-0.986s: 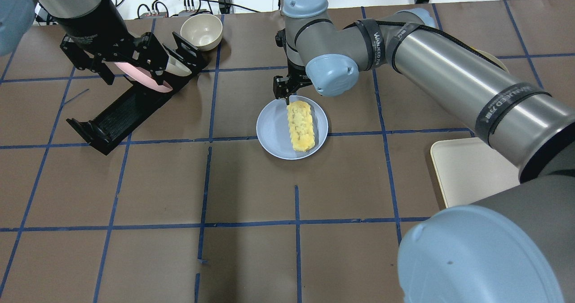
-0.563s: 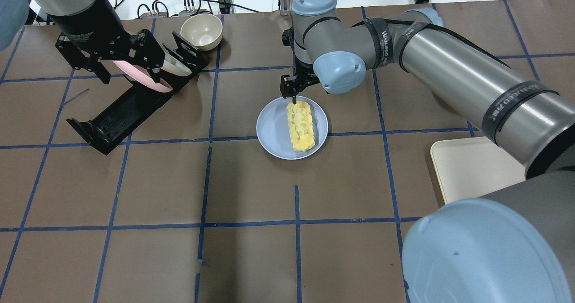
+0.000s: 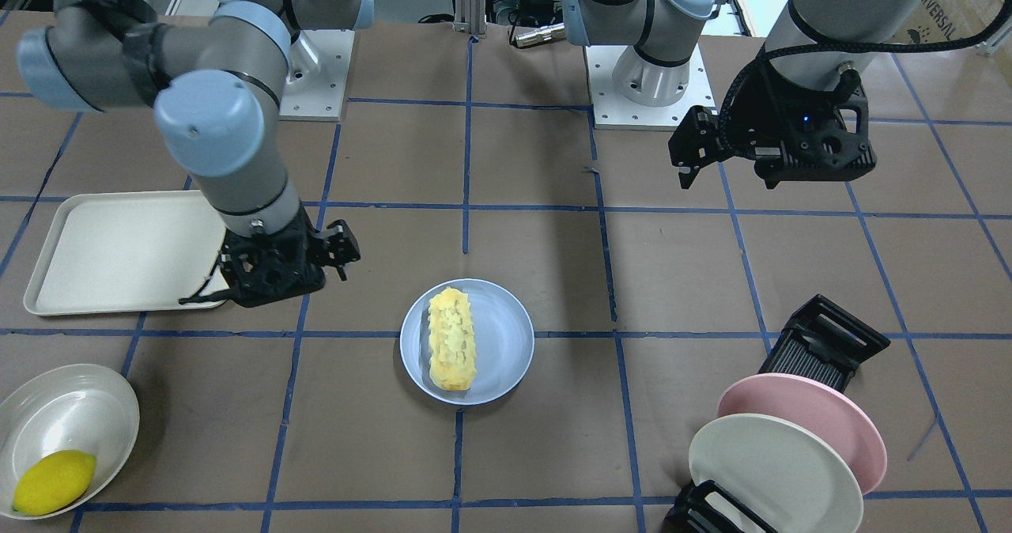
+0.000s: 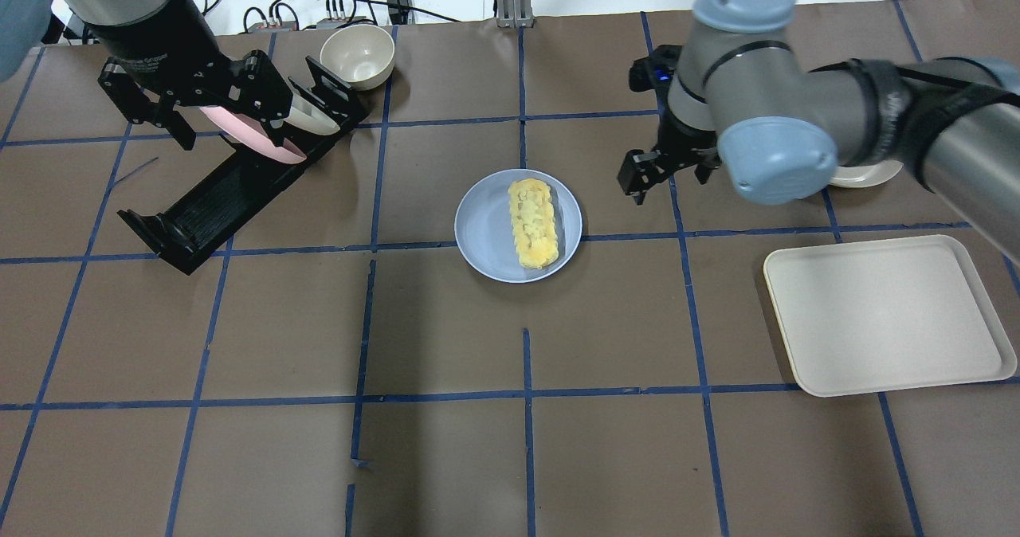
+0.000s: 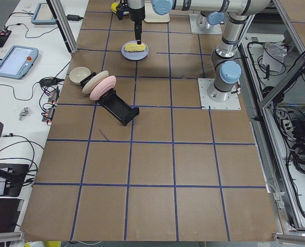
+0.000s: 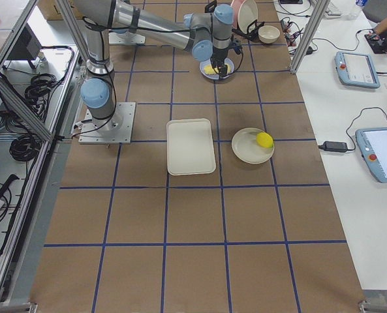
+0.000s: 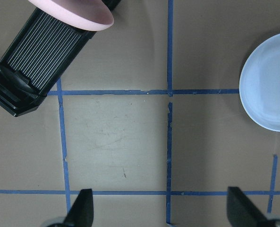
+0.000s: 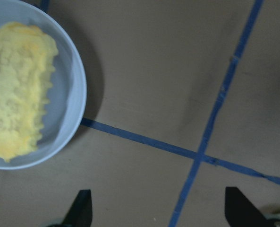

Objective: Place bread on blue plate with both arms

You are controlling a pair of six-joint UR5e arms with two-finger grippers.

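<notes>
The bread (image 4: 532, 222) lies lengthwise on the blue plate (image 4: 478, 226) at the table's middle, with nothing touching it. It also shows in the front view (image 3: 451, 339) on the plate (image 3: 506, 343). My right gripper (image 4: 668, 172) is open and empty, to the right of the plate and apart from it. Its wrist view shows the bread (image 8: 17, 90) and the plate's rim (image 8: 76, 94) at the left. My left gripper (image 4: 191, 95) is open and empty, high above bare table, beside the dish rack. Its wrist view shows the plate (image 7: 262, 94) at the right edge.
A black dish rack (image 4: 215, 202) holds a pink plate (image 3: 822, 414) and a cream plate (image 3: 775, 470). A cream bowl (image 4: 357, 55) stands behind it. A cream tray (image 4: 884, 314) lies at the right. A lemon (image 3: 55, 481) sits in a shallow dish (image 3: 63, 414).
My right gripper has moved from the bread's far end off to the right, away from the plate. The bread stays on the plate. The left arm has barely moved.
</notes>
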